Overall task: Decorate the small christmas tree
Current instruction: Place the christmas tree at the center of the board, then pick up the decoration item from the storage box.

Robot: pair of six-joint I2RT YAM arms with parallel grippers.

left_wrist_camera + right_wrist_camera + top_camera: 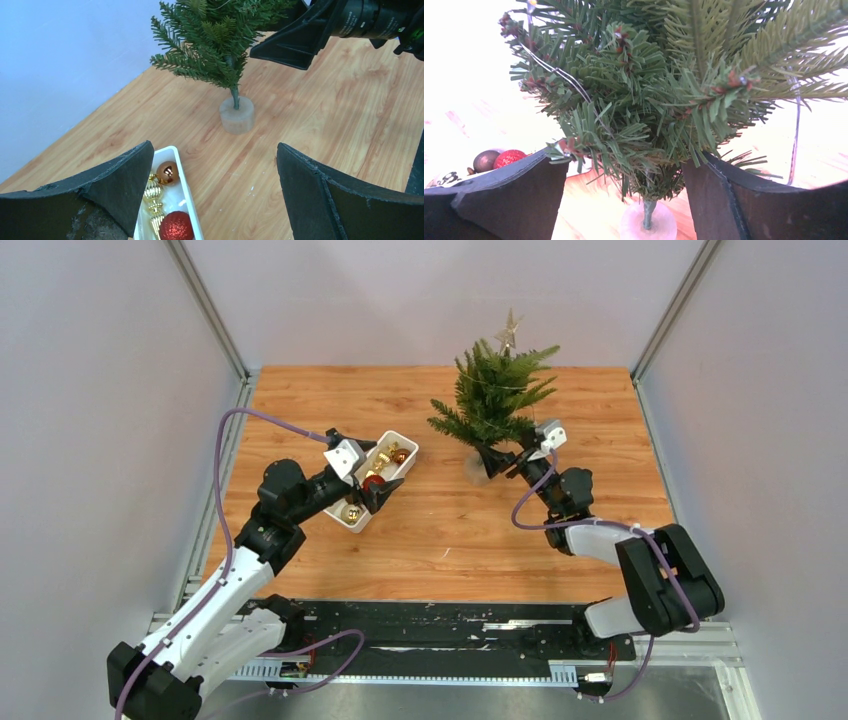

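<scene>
Looking from the top camera, we find the left jaws spread as wide as they go, holding nothing. They hang over the white tray, which lies at 9 o'clock from the middle of the bench. The left arm reaches in from 7 o'clock. Through the left wrist camera both dark fingers frame the tray's far end. Between them we see a copper ball, a gold finial and a red glitter ball lying in the tray, none of them touched.

The right jaws also stand apart, set on either side of the lowest branches of the small christmas tree. Needles brush the inner faces of both fingers, while the thin trunk rises untouched in the gap. We cannot tell whether the branches are pressed or only grazed. The right arm comes at the tree from 4 o'clock.

The tree stands upright at about 1 o'clock from the bench's middle, in its small clear round base. It is well apart from the tray. A pale star sits on its tip, and a thin wire strand runs across the foliage. That foliage crowds the right wrist view and hides most of the bench beyond, leaving a few tray ornaments at its 8 o'clock edge.
</scene>
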